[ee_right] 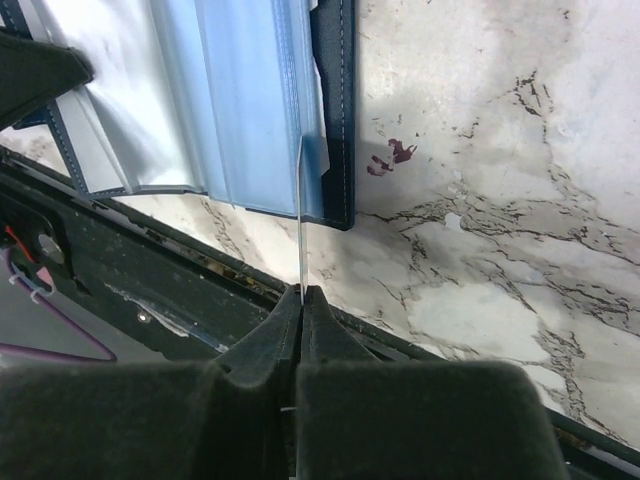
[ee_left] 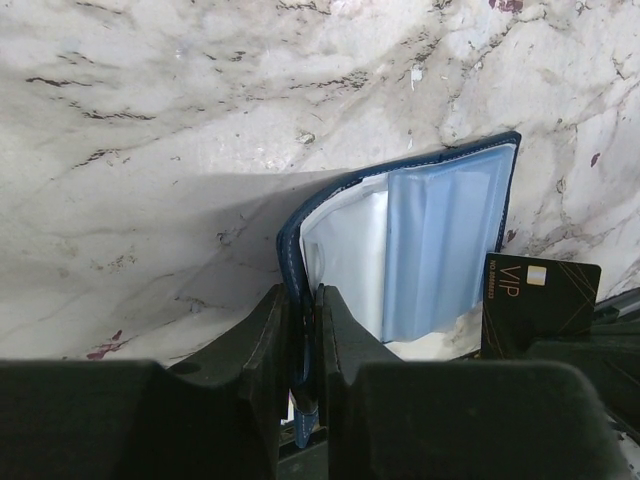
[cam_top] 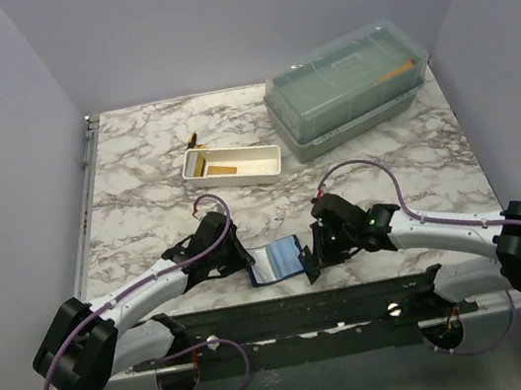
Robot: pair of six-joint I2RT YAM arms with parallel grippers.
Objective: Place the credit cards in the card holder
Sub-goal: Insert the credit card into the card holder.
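Standing on edge, dark card (ee_left: 540,300) in right fingers (ee_right: 335,335) points at card holder (ee_left: 440,240).

A dark card (ee_left: 540,300) just right of the left jaws bears gold letters "VIP". The smaller line beneath them is too fine to read.

Card holder (cam_top: 277,259) lies open by the worktop's (cam_top: 141,200) near edge, left jaws on its left side, right jaws holding a dark card (cam_top: 309,269) at its right. Green box (cam_top: 348,90) sits in the far-right corner.
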